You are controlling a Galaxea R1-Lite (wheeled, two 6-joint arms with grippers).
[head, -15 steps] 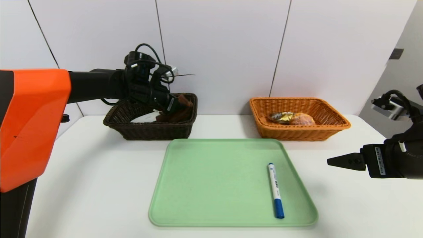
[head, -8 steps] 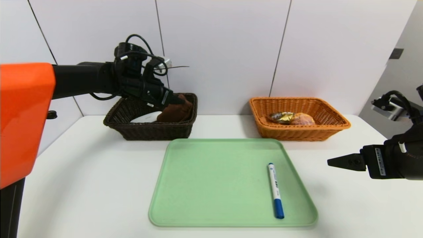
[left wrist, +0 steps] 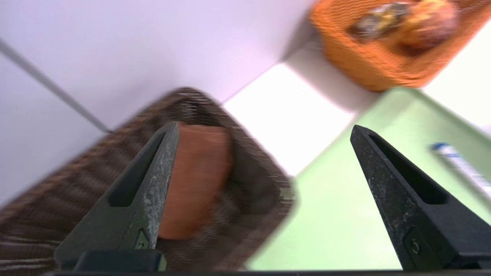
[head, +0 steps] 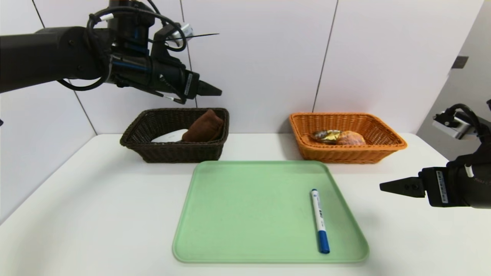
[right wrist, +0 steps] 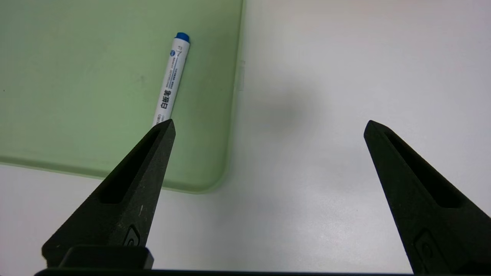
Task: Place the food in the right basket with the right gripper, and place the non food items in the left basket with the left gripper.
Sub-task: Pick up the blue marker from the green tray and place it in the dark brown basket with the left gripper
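The left pincer (left wrist: 264,128) is above the dark brown basket (head: 182,152), near its side that is toward the orange basket (head: 349,155). Its two fingers (left wrist: 153,180) stand wide apart, and it holds nothing. In the dark brown basket lie the white case (head: 170,136) and the brown towel (head: 203,127), just beside each other. In the orange basket there are the pack of chocolates (head: 326,136) and the cream puff (head: 350,138), also side by side. The marker pen (head: 320,220), white with blue cap, lies on the green tray (head: 249,211), near the tray's right edge. The right pincer (right wrist: 269,128) is parked over the white table (head: 96,211), to the right of the tray, wide open and with nothing in it.
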